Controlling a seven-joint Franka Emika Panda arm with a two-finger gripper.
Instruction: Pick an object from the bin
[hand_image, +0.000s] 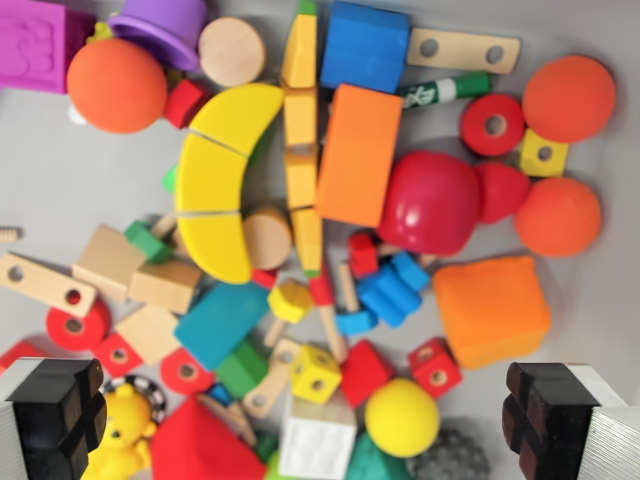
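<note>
In the wrist view, the claw (300, 420) hangs spread wide above the bin (60, 180), its two dark pads (55, 415) at the bottom corners, pinching nothing. Directly between the pads lie a yellow ball (402, 417), a white block (316, 438) and a small yellow cube (316, 374). Further ahead of the claw sit a yellow wooden banana (222, 180), an orange block (358, 153) and a glossy red pear-shaped toy (432, 203). A yellow bear-like toy lies in the bin below, beside the left pad in view.

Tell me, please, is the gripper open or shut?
Open: the gripper has its black fingers far apart at the frame's bottom corners, nothing between them.
</note>
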